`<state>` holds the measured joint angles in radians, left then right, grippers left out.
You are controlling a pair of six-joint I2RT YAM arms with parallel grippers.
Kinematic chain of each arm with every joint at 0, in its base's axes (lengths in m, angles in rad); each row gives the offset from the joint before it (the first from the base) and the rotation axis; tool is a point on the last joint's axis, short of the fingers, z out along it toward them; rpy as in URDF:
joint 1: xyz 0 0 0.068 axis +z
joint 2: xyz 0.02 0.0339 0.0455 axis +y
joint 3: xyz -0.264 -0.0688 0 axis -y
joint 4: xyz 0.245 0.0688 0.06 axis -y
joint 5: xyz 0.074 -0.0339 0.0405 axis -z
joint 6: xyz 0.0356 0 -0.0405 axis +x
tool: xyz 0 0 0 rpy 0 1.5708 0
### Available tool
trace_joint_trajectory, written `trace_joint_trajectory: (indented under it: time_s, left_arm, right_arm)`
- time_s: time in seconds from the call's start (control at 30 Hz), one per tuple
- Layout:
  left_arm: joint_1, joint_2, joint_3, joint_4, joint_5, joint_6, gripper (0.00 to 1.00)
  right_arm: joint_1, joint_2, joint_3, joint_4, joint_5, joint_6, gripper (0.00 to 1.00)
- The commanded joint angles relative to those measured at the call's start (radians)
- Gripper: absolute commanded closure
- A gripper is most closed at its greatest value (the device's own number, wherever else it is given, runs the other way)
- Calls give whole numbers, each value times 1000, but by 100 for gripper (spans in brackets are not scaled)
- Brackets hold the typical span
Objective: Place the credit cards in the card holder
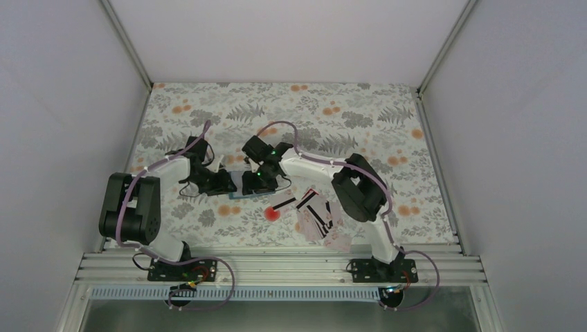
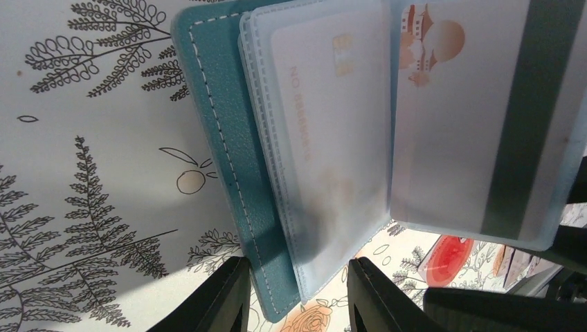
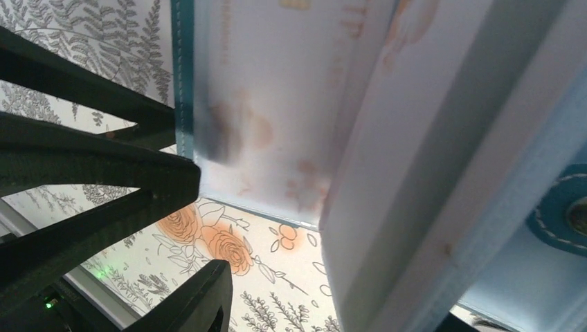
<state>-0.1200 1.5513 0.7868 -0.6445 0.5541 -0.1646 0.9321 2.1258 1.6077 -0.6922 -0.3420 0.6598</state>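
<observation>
Left gripper [image 2: 297, 268] was right up close, its black fingers [image 2: 225, 294] spread either side of the lower edge of the card holder [image 2: 228, 159], and whether they pinched it I could not tell! That blue holder lay open on the floral tablecloth [image 2: 83, 180], a pale card [image 2: 325, 138] sat inside a clear sleeve [image 2: 263, 83], and a grey-striped card [image 2: 471, 124] filled the raised sleeve [image 2: 562, 173] beside it. Right gripper [image 1: 258, 180] crowded in at that raised sleeve; its grip could not be read. Near the right arm, the loose credit cards [image 1: 317, 216] lay heaped beside a red spot [image 1: 272, 213]
</observation>
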Motion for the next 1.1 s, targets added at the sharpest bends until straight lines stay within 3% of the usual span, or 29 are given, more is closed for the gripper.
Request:
trace_joint_trajectory:
  time_s: [0.0, 0.57, 0.83, 1.07]
  left_arm:
    - [-5, -21, -6, 7, 23, 22, 63]
    - [-5, -114, -5, 0, 11, -3, 63]
    - [-3, -233, 17, -34, -70, -67, 63]
    - [-1, -258, 44, -41, -68, -77, 63]
  right_arm:
    - [19, 19, 42, 3, -16, -12, 51]
    - [22, 65, 144, 20, -50, -31, 51]
    - [24, 91, 177, 52, -86, -63, 51]
    - [0, 36, 210, -99, 98, -79, 51]
